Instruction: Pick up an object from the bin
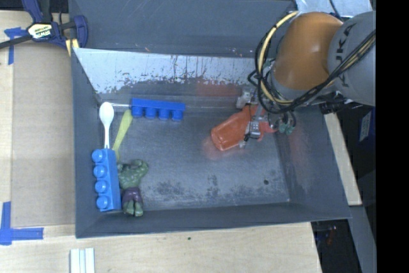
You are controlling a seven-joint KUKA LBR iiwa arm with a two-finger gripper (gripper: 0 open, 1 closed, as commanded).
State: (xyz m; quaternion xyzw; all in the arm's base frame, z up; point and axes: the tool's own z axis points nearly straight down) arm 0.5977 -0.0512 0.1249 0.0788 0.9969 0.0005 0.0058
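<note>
An orange-red soft-looking block [225, 135] sits right of the bin's middle, tilted, with its right end raised. My gripper [253, 127] is at that raised end, under the orange dome, and its fingers are shut on the block's right end. The block's left end hangs low over the floor, above a faint shadow.
A blue four-stud brick [157, 109] lies at the back left. Along the left wall lie a white spoon [106, 119], a yellow-green spoon [121, 131], a second blue stud brick [105, 179] and a green and purple figure [133, 186].
</note>
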